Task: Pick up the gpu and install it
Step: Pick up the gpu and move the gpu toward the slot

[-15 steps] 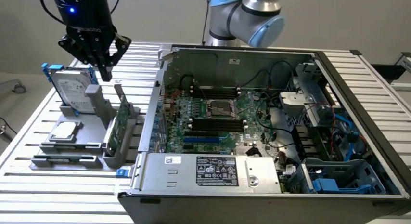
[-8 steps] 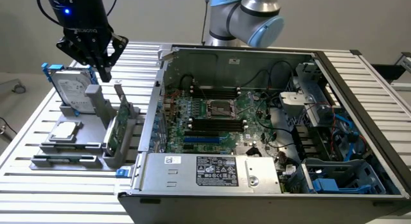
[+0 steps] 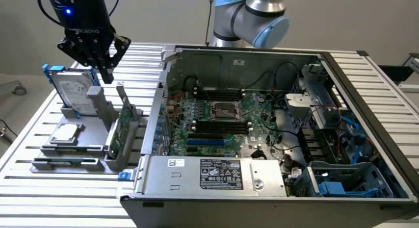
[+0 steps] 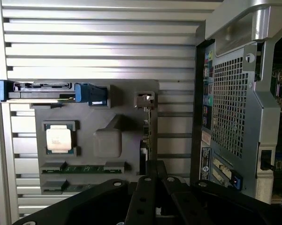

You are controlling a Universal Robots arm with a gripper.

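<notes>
Slatted aluminium table (image 3: 39,193) under everything, running edge to edge of the exterior view. On it, across the centre and right of that frame, a computer case (image 3: 376,135) open on its upper side, green motherboard (image 3: 222,120) laid bare inside, silver power supply (image 3: 216,175) along the lower edge. At top centre, behind the case, a grey-and-blue joint of the robot arm (image 3: 252,17). Left of the case, a grey holder (image 3: 72,152) resting on the slats. In the upper left of the frame, black gripper (image 3: 105,73) pointing down, fingertips brought together on nothing, hanging above the holder and apart from the gpu (image 3: 119,127). At the holder's upper end, standing on edge, a silver hard drive (image 3: 72,88) with blue rails. Along the holder's right side, just beside the case wall, the gpu: upright on its long edge in a slot, green board showing, not yet in the case. Lower left on the holder, lying flat, a small square silver chip (image 3: 65,132), and below it a thin memory stick (image 3: 65,163).
</notes>
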